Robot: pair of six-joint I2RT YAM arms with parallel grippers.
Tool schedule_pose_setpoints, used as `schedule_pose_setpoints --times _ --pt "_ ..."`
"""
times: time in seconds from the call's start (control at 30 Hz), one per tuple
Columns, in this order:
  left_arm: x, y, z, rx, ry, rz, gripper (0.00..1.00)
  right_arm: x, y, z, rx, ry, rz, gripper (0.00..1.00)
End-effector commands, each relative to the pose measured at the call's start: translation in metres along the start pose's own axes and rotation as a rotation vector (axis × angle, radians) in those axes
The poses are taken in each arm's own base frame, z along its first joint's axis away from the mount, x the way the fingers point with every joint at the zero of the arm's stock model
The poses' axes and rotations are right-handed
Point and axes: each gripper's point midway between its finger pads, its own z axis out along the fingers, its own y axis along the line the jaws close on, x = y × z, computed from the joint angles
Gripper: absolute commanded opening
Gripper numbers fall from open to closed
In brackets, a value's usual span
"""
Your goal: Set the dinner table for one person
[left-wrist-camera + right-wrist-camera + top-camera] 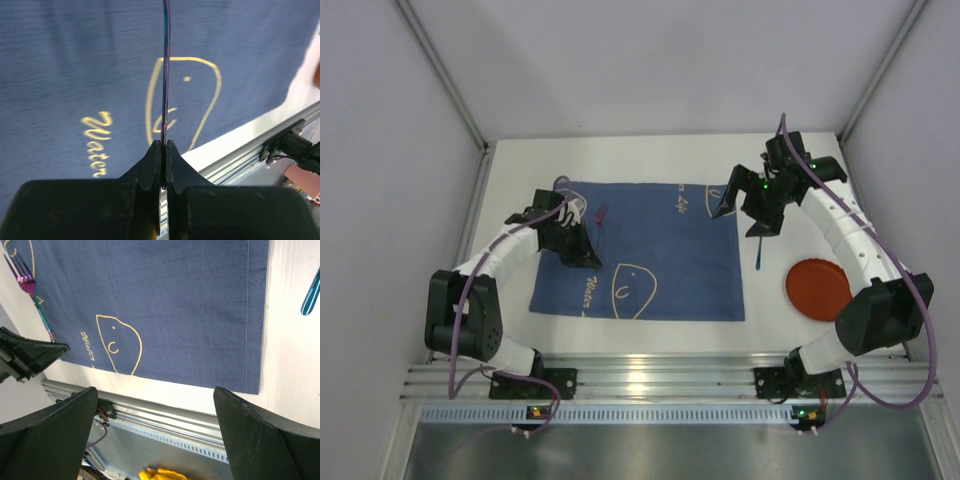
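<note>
Blue placemat point(640, 250) lies on the white dinner table point(520, 165). Left gripper point(165, 146) pinches a fork point(165, 75) above the mat's left part; right gripper point(155, 389) gapes empty near its right edge. Plate point(817, 288) and blue utensil point(758, 250), right of it, likely await placing.

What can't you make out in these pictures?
Blue utensil: cut by the right wrist view's edge; in the top view the right gripper covers its upper end, type unclear.
Fork: edge-on in the left wrist view, handle end hidden inside the left gripper.
Placemat lettering at the far edge: too small in the top view.
Plate: rim partly behind the right arm, top view.
</note>
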Motion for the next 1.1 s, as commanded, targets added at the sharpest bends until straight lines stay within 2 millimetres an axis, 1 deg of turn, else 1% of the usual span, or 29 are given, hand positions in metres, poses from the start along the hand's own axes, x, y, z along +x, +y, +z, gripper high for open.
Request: schedule_pose_setpoints --times 0.0,0.1,0.13,0.17,0.23,0.3,0.37,0.43,0.47,0.53,0.63,0.7,0.77,0.87,0.9,0.93,1.07 --pt "0.006 0.037 -0.004 -0.058 0.057 -0.035 0.00 -0.009 0.014 -0.017 -0.064 -0.058 -0.020 1.00" --pt "0.001 0.050 -0.003 -0.065 0.064 -0.072 0.00 -0.007 0.013 -0.018 -0.058 -0.054 -0.024 1.00" --pt "0.002 0.053 0.000 -0.070 0.076 -0.087 0.00 -0.007 0.012 -0.018 -0.056 -0.056 -0.023 1.00" --pt "0.001 0.054 0.001 -0.072 0.078 -0.094 0.00 -0.006 0.011 -0.017 -0.053 -0.051 -0.023 1.00" --pt "0.001 0.054 0.004 -0.029 0.100 -0.143 0.00 -0.004 0.009 -0.018 -0.052 -0.050 -0.021 1.00" --pt "-0.003 0.049 0.005 0.042 0.104 -0.177 0.00 -0.001 0.007 -0.018 -0.045 -0.048 -0.020 1.00" --pt "-0.006 0.048 0.007 0.052 0.110 -0.185 0.00 0.001 0.004 -0.018 -0.041 -0.048 -0.019 1.00" --pt "-0.005 0.054 0.008 0.025 0.130 -0.190 0.00 0.005 0.000 -0.017 -0.031 -0.040 -0.020 1.00" --pt "-0.008 0.056 0.008 0.007 0.127 -0.186 0.00 0.006 -0.002 -0.016 -0.026 -0.035 -0.018 1.00" --pt "-0.003 0.067 0.009 -0.054 0.151 -0.204 0.00 0.007 -0.004 -0.015 -0.022 -0.036 -0.016 1.00" --pt "0.000 0.075 0.007 -0.109 0.166 -0.215 0.00 0.008 -0.004 -0.014 -0.020 -0.032 -0.016 1.00" --pt "0.001 0.081 0.005 -0.150 0.165 -0.213 0.02 0.007 -0.005 -0.013 -0.015 -0.032 -0.014 1.00" --pt "0.001 0.082 0.003 -0.163 0.167 -0.216 0.04 0.006 -0.005 -0.013 -0.014 -0.033 -0.014 1.00" --pt "0.003 0.084 0.000 -0.183 0.165 -0.217 0.11 0.005 -0.007 -0.011 -0.004 -0.033 -0.012 1.00" --pt "0.003 0.085 0.000 -0.191 0.165 -0.217 0.17 0.004 -0.008 -0.010 0.004 -0.033 -0.014 1.00" --pt "0.003 0.087 -0.001 -0.202 0.166 -0.217 0.20 0.003 -0.008 -0.009 0.006 -0.033 -0.015 1.00" --pt "0.003 0.098 -0.004 -0.274 0.167 -0.221 0.24 -0.003 -0.011 -0.007 0.022 -0.041 -0.018 1.00"
